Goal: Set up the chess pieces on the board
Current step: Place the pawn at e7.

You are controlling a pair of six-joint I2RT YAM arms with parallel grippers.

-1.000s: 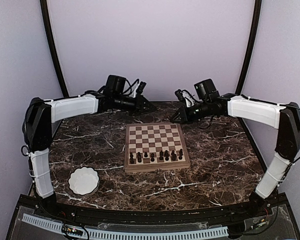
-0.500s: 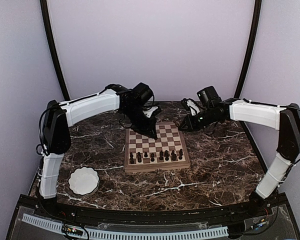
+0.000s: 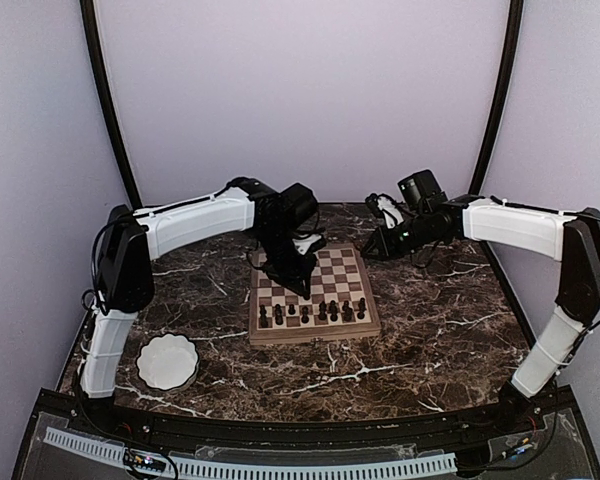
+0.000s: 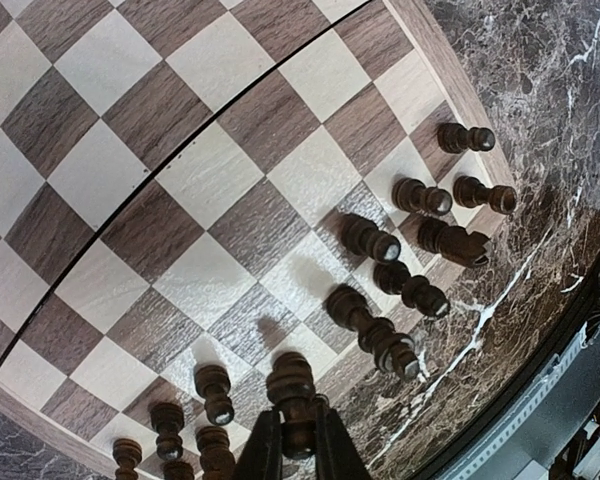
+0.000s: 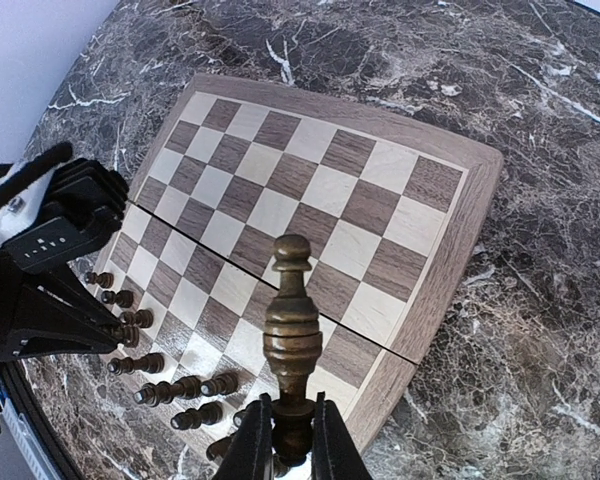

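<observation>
**Watch Out for Bumps on the Board**

A white bowl (image 3: 167,361) sits far to the left on the tabletop (image 3: 430,320), away from the busy part. The left hand (image 3: 301,286) hangs over the board (image 3: 315,332). Its fingers are pressed onto a small dark piece (image 4: 292,385). The other chess pieces (image 3: 315,312) stand in the rows along the near edge of the board, and some are very close to the spot under this hand. If the hand goes down a bit crooked, it could knock one over, and that one might push more down.

By the far right corner of the board, the right hand (image 3: 372,246) pinches a tall piece (image 5: 292,320) only by its foot. A grip that low could let the piece lean or slip out. The two arms are also near each other, so they might bump.
</observation>
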